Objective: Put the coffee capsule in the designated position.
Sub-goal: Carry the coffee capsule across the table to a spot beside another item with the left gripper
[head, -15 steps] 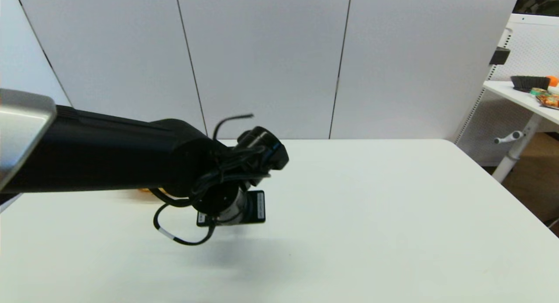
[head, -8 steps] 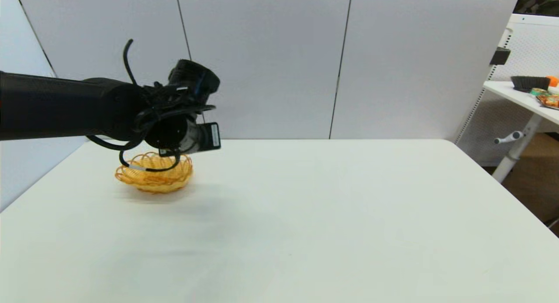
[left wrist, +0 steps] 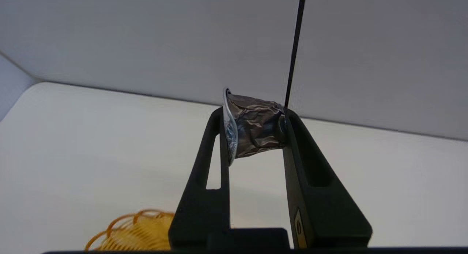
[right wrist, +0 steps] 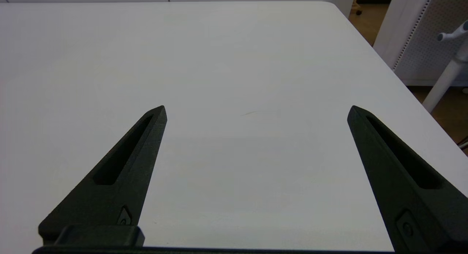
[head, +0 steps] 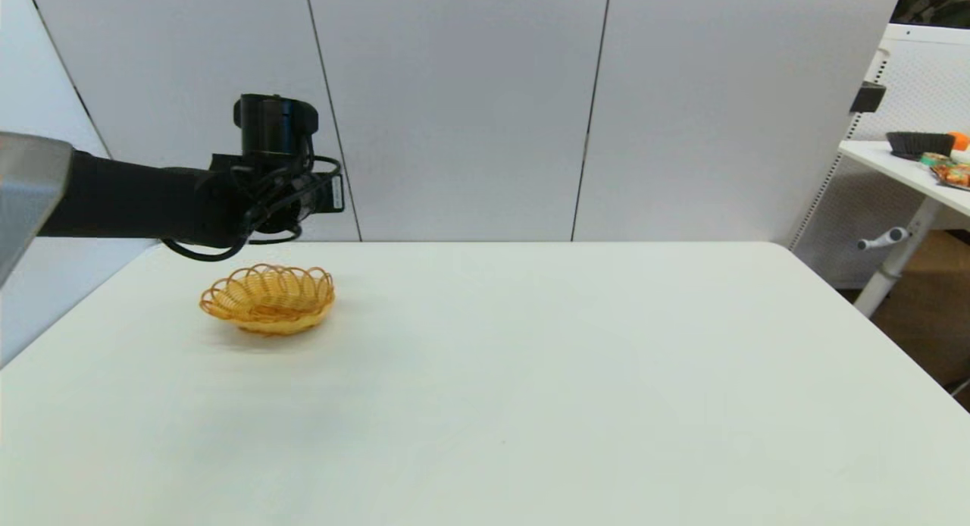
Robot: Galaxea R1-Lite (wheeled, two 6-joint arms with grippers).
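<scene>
The coffee capsule, a crumpled dark pod with a silver foil face turned sideways, sits between the fingertips of my left gripper, which is shut on it. In the left wrist view the yellow-orange wicker basket lies below and a little to the side of the fingers. In the head view the basket stands at the table's far left, and my left arm's wrist hangs above and just behind it, hiding the fingers and the capsule. My right gripper is open over bare table, with nothing between its fingers.
The white table reaches back to a grey panelled wall. Past its right edge stands a second white table holding a dark bowl and small packets.
My left arm has lifted from low over the table's middle and swung left and back, ending above the basket's far side. The basket, hidden a second ago, is now in full view.
</scene>
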